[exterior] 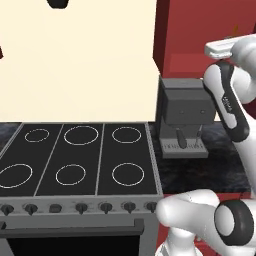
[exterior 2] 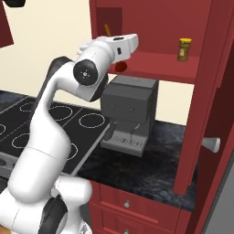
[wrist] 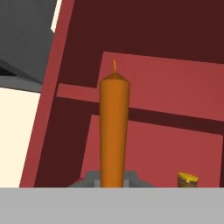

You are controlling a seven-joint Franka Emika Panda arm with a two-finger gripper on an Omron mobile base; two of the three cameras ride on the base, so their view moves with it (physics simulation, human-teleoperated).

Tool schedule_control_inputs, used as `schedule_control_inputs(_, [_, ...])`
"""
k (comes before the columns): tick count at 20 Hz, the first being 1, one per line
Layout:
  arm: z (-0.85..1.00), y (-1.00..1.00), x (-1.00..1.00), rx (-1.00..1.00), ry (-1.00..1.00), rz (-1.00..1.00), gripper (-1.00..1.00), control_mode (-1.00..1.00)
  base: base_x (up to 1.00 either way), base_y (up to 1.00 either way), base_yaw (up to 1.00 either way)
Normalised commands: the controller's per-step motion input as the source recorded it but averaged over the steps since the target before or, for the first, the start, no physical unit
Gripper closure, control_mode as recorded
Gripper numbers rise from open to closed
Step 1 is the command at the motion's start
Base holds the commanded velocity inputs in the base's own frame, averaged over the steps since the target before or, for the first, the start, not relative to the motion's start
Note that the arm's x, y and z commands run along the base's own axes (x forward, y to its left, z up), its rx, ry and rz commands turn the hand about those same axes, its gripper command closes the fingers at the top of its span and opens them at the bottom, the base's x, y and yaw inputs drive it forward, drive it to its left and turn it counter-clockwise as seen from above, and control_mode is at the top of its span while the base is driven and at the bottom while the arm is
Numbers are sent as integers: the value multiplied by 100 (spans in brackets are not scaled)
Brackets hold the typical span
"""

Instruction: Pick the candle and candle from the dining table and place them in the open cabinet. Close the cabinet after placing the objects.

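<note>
My gripper (wrist: 111, 183) is shut on the thin orange taper candle (wrist: 114, 131), which stands upright between the fingertips (wrist: 89, 179). From the right base view the hand (exterior 2: 119, 45) reaches into the open dark red cabinet (exterior 2: 155, 18). The taper's tip (exterior 2: 106, 29) shows above the hand and its dark red stand (exterior 2: 120, 66) below it, just over the shelf's left end. The squat tan-yellow jar candle (exterior 2: 184, 49) stands on the red shelf (exterior 2: 160, 61) further right, also low in the hand view (wrist: 187, 179). The dining table is out of view.
The cabinet door (exterior 2: 215, 91) hangs open at the right, its silver knob (exterior 2: 211, 144) pointing right. A grey coffee machine (exterior 2: 128, 112) sits on the black counter (exterior 2: 146, 169) under the cabinet. A black stove top (exterior: 75, 155) lies to the left.
</note>
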Motion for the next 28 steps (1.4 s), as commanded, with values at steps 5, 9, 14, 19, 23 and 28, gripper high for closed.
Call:
schedule_control_inputs(5, [0, -17, 68, 0, 1, 3, 100, -100, 0, 0, 0])
schedule_control_inputs(9, [0, -49, 58, 4, 0, 10, 100, -100, 0, 0, 0])
schedule_control_inputs(14, [-1, -54, 43, 4, 0, 12, 100, -100, 0, 0, 0])
schedule_control_inputs(19, [-2, -8, 9, 0, 0, 4, 100, -100, 0, 0, 0])
schedule_control_inputs(23, [0, 8, 0, -2, 0, 0, 100, -100, 0, 0, 0])
schedule_control_inputs(28, [-16, 22, 10, -9, 0, -1, 100, -100, 0, 0, 0])
